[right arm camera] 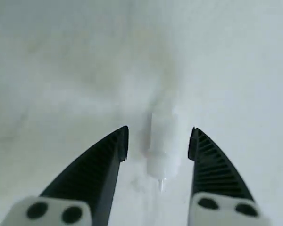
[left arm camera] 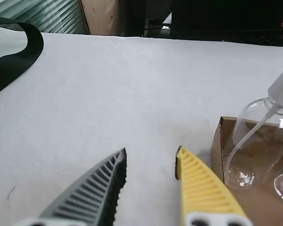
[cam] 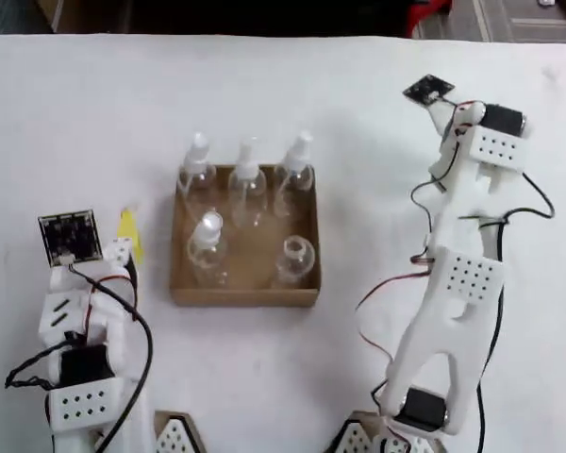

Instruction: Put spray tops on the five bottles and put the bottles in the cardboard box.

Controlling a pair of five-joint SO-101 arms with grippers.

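Observation:
The cardboard box [cam: 245,295] stands mid-table with five clear bottles upright in it. The three at the back [cam: 247,189] and the front-left one [cam: 208,247] carry white spray tops. The front-right bottle [cam: 294,260] has a bare neck. A loose white spray top [right arm camera: 162,141] lies on the table between the black fingers of my right gripper [right arm camera: 158,136], which is open and straddles it without touching. My left gripper [left arm camera: 151,153], one finger grey and one yellow, is open and holds nothing, low over the table just left of the box [left arm camera: 219,146]; a capped bottle [left arm camera: 259,141] shows inside.
White table all around. The right arm [cam: 462,283] stretches along the right side toward the far edge. The left arm [cam: 80,330] sits at the near left, its yellow finger [cam: 129,236] beside the box's left wall. Dark floor lies beyond the far table edge.

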